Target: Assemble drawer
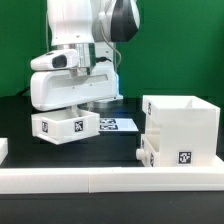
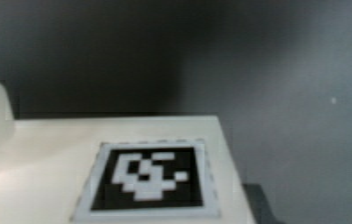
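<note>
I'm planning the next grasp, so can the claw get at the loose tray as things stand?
Yes, it already has. The claw reaches down into the tray, whose top is open, and nothing shows between them. It already holds the tray.

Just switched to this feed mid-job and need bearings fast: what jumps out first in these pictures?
The white arm dominates the exterior view, its gripper reaching down into a small tagged tray at that view's left; the jaws hold the tray. At that view's right stands the tall housing with a knob low on its side, against the white border wall. The wrist view shows a blurred black-and-white tag close up.
</note>
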`<state>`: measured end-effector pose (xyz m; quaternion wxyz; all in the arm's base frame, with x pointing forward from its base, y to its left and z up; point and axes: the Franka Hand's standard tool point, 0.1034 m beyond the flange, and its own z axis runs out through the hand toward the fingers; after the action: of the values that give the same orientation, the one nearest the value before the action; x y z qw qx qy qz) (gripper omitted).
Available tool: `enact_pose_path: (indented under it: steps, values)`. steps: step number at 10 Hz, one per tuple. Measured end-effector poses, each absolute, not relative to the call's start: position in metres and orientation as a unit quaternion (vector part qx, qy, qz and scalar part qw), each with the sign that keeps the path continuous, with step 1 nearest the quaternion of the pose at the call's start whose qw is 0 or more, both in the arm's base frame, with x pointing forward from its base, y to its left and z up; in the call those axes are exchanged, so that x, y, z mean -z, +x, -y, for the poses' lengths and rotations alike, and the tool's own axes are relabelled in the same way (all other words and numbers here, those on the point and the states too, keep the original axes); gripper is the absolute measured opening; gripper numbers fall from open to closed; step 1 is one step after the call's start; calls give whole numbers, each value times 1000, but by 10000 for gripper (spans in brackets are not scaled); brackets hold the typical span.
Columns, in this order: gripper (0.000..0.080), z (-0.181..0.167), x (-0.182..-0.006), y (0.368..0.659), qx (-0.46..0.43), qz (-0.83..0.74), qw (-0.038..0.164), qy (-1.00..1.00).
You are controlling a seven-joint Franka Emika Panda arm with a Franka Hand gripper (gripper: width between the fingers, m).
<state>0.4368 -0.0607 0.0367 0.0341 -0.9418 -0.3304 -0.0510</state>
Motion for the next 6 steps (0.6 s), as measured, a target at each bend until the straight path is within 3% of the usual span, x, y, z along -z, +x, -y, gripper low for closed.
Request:
enact_pose_path:
  steps: [3, 6]
  values:
    - [42, 37, -53, 472, 48, 401, 26, -914]
    - [42, 39, -49, 468, 46, 423, 27, -905]
